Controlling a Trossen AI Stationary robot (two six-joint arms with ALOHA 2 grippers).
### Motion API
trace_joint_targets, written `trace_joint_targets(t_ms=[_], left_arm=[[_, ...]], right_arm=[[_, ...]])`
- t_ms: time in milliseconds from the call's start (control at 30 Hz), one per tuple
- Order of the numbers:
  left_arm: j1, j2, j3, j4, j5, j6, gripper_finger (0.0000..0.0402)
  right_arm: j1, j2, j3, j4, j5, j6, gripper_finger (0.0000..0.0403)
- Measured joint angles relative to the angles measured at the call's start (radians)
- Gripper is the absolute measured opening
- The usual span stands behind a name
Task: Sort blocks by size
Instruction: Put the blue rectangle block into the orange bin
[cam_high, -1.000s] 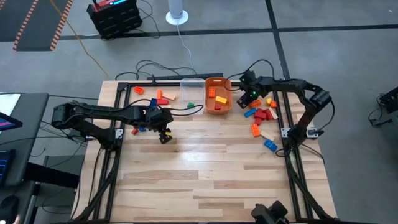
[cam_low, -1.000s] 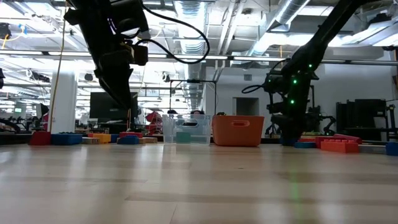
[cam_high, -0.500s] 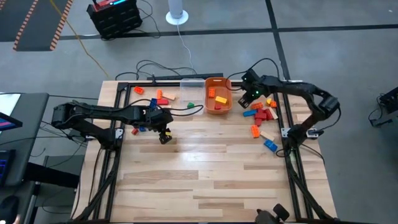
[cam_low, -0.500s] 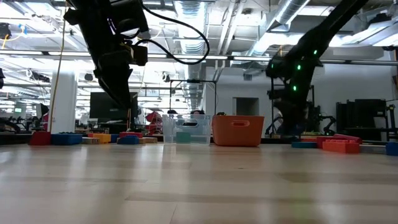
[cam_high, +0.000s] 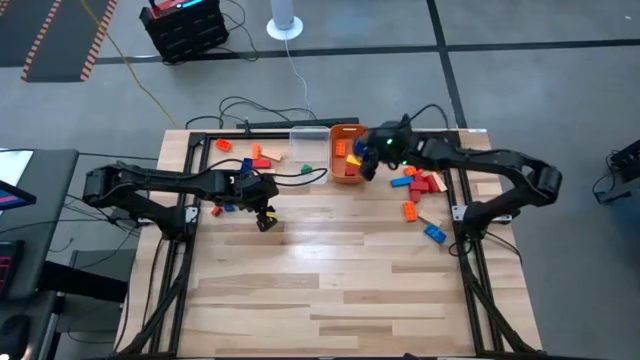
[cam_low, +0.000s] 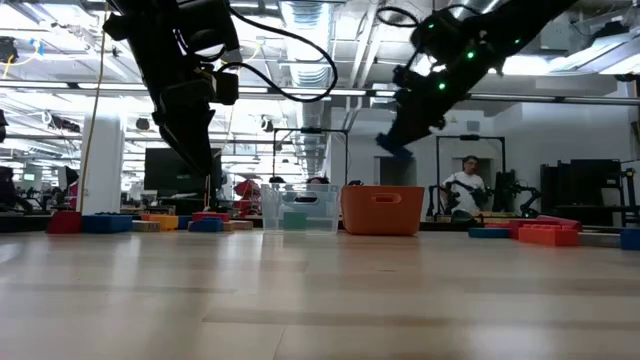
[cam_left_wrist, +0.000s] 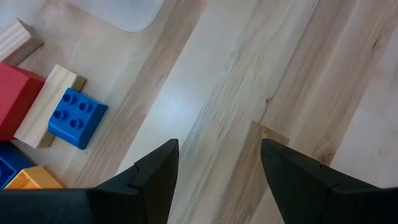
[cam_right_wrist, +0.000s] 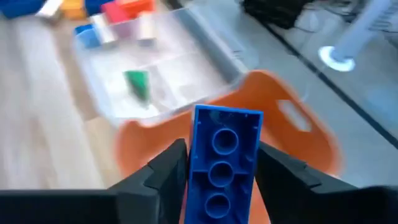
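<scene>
A wooden table (cam_high: 330, 280) carries scattered blocks (cam_high: 420, 185), a clear tub (cam_high: 310, 145) and an orange tub (cam_high: 348, 170).

From overhead we look down at a slant on the pale wooden table (cam_high: 330, 280). At tabletop height we look level across it into the room. Both views share the orange plastic tub (cam_high: 349, 172) (cam_low: 382, 211). Each wrist camera looks closely past its own dark fingers.

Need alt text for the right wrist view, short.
The right gripper holds a long blue block between its fingers, above the orange tub. Beyond it sits a clear plastic tub with a green block inside.
</scene>
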Motion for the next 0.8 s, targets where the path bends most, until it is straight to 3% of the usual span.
trace_joint_targets(t_ms=[233, 600, 800], left_arm=[[-0.005, 0.0, 0.0, -0.026, 0.0, -0.004, 0.0222], [-0.005, 0.0, 0.0, -0.031, 0.0, -0.019, 0.0222], [-0.005, 0.0, 0.0, 0.01, 0.0, -0.019, 0.0222]], right_arm=[[0.002, 0.051, 0.013, -0.063, 0.001, -0.037, 0.0227], [-0.033, -0.178, -0.019, -0.382, 0.001, -0.063, 0.023], [-0.106, -0.109, -0.098, -0.418, 0.002, -0.128, 0.023]])
